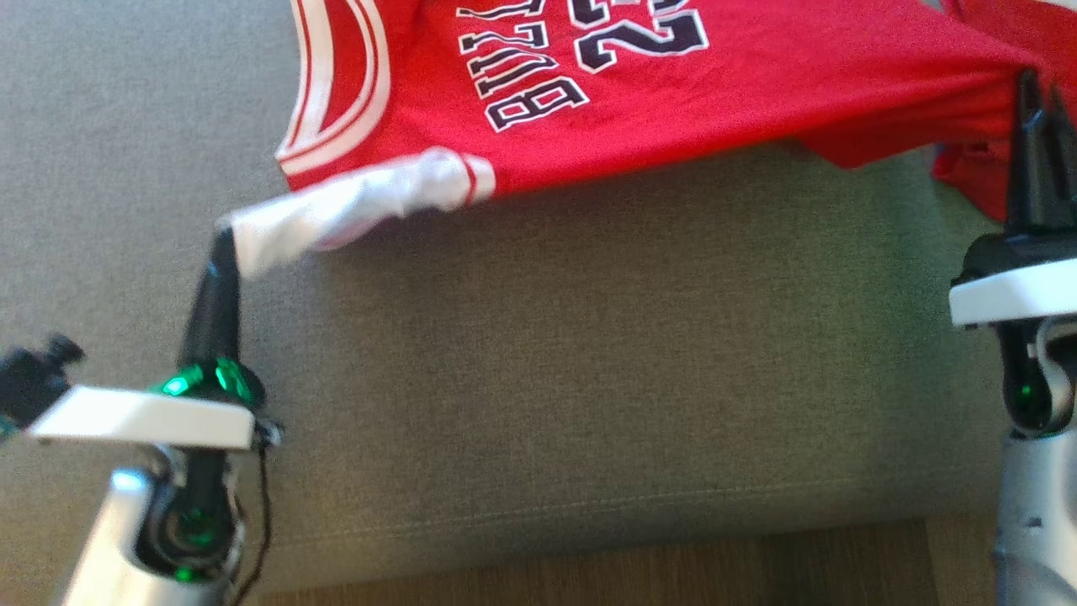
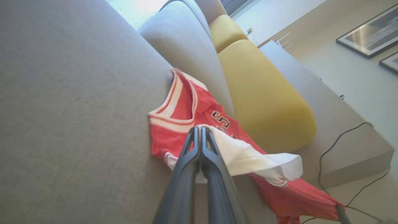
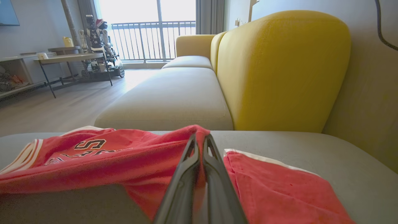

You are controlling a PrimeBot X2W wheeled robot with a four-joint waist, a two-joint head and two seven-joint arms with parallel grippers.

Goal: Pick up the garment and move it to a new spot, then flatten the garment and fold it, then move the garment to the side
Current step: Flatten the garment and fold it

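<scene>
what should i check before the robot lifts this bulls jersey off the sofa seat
1. Left gripper shut on the jersey's white end: ok.
2. Right gripper shut on the red fabric at the other side: ok.
3. Jersey pulled taut between the two grippers along its near edge: ok.
4. Jersey flat, no folds: not ok; the white end is twisted and the red fabric is bunched beside the right gripper.
5. Bare sofa seat in front to lay it on: ok.
6. How deep the fabric sits between the fingers: cannot tell.
</scene>
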